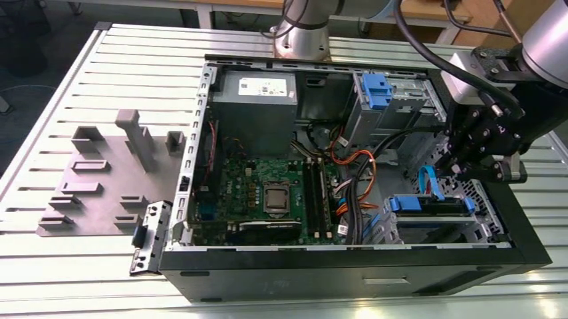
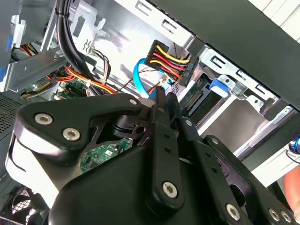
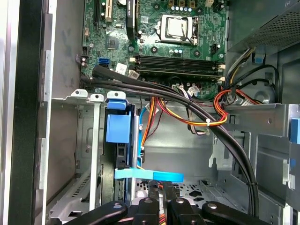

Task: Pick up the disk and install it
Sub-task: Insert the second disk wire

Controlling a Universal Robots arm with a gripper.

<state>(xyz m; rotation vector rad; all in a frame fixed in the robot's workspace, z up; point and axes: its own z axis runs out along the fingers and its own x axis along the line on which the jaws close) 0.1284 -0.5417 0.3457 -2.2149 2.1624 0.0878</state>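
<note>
Exterior view: gripper poised inside the open computer case.
Fingers nearly closed beside the disk in its bay.

A pale slatted metal worktable is seen across the exterior view, evenly lit from above. A grey fixture plate with upright blocks is laid on it towards the exterior view's left. Wooden furniture is glimpsed beyond the far edge
</note>
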